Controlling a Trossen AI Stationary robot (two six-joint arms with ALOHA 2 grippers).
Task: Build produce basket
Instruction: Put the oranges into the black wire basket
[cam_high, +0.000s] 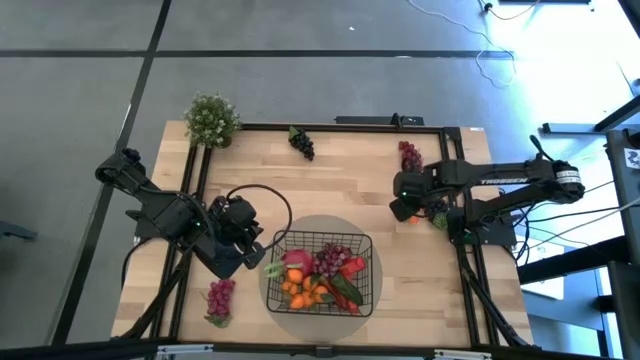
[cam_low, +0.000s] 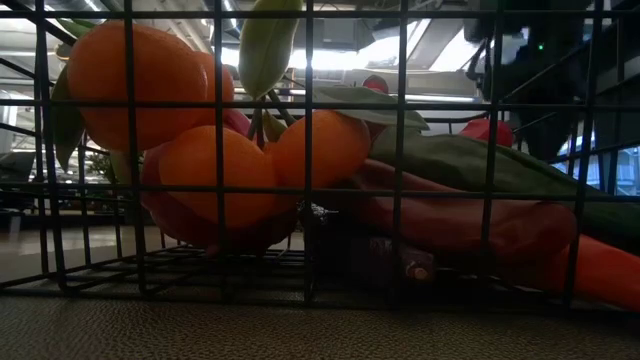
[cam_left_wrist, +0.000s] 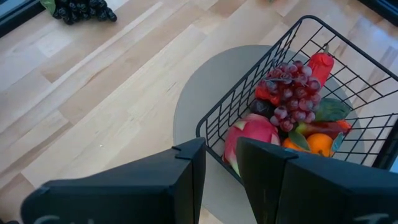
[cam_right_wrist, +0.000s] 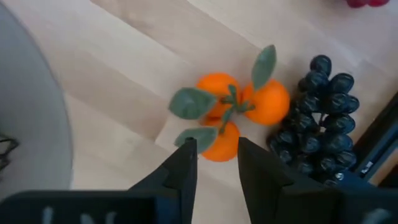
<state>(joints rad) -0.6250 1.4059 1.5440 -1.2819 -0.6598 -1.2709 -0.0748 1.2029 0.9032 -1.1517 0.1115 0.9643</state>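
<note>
The left end effector (cam_high: 262, 252) hangs high above the table, to the left of the basket, fingers (cam_left_wrist: 186, 171) slightly parted and holding nothing. The basket stands on a grey mat (cam_high: 300, 225) near the worktop's (cam_high: 340, 180) front edge, filled with oranges (cam_high: 300, 289), grapes (cam_high: 332, 258) and peppers (cam_high: 350, 266). Further right, the right end effector (cam_high: 402, 207) hovers just above an orange cluster (cam_right_wrist: 236, 115), fingers (cam_right_wrist: 183, 165) a little apart, gripping nothing, beside black grapes (cam_right_wrist: 323, 118).

Overhead camera looking straight down, table-level camera pressed against the basket (cam_low: 310, 200), wrist cameras well above tabletop.
</note>
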